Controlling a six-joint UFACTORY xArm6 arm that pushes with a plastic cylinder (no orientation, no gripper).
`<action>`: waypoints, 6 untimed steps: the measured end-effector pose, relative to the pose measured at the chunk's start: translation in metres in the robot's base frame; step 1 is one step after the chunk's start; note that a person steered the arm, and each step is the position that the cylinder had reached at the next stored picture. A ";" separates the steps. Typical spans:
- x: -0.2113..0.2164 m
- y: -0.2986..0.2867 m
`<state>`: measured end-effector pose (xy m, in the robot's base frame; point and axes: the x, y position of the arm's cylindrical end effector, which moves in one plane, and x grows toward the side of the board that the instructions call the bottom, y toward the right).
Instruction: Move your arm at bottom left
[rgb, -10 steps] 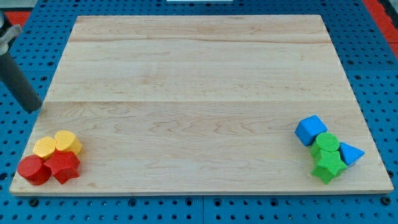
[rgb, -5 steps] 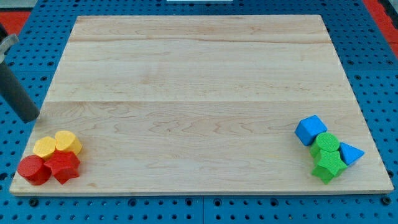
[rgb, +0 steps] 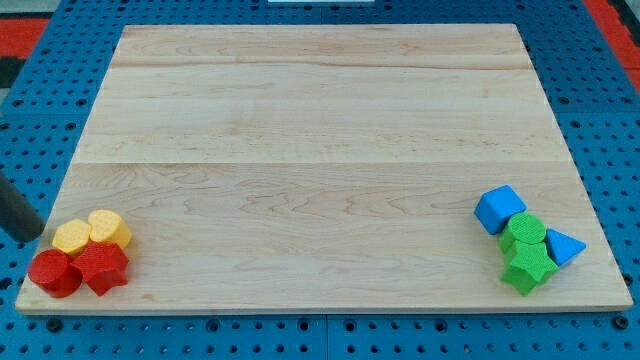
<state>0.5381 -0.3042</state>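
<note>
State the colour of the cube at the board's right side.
Blue: the cube, seen in the camera view.

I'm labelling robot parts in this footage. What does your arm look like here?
Only a short stretch of my rod shows at the view's left edge: dark grey to black, round, plain and matte. No cables or markings are visible. My tip is blunt.

Robotics lab bench. Wooden board (rgb: 330, 120) lying on blue perforated plate (rgb: 610, 120). Red surface (rgb: 615, 12) beyond the plate's top-right corner.
</note>
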 end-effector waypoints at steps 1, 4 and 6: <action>0.004 0.000; 0.021 -0.001; 0.037 0.000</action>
